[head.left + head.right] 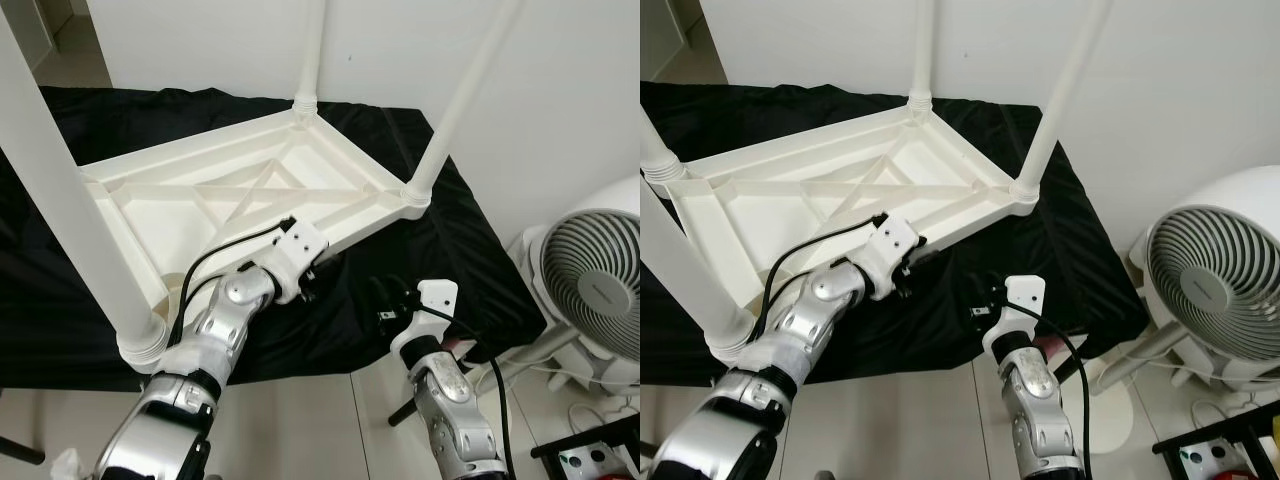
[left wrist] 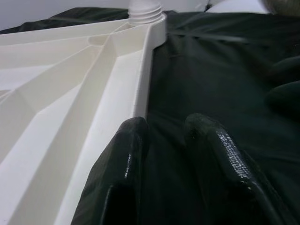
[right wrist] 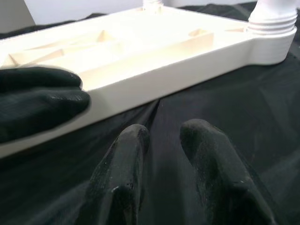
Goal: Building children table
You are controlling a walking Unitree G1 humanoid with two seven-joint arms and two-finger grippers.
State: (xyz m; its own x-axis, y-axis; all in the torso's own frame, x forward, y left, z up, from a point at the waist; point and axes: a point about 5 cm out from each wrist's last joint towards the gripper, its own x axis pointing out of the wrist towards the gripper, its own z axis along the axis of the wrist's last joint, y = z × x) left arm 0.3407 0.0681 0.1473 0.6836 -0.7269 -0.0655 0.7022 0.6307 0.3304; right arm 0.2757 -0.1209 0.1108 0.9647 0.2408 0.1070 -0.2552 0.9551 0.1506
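Note:
The white plastic children's table lies upside down on a black cloth. Four white legs stand up from its corners: a thick near one, a far one, a left one and a right one. My left gripper is low at the table's near rim, one finger against that edge, slightly open and holding nothing. My right gripper hovers just over the cloth to the right of it, a short way off the rim, also slightly open and holding nothing. The left gripper's black fingers lie against the rim.
A white floor fan stands to the right, with cables on the floor by it. A white wall runs behind the table. Pale tiled floor lies in front of the cloth. A black frame sits at bottom right.

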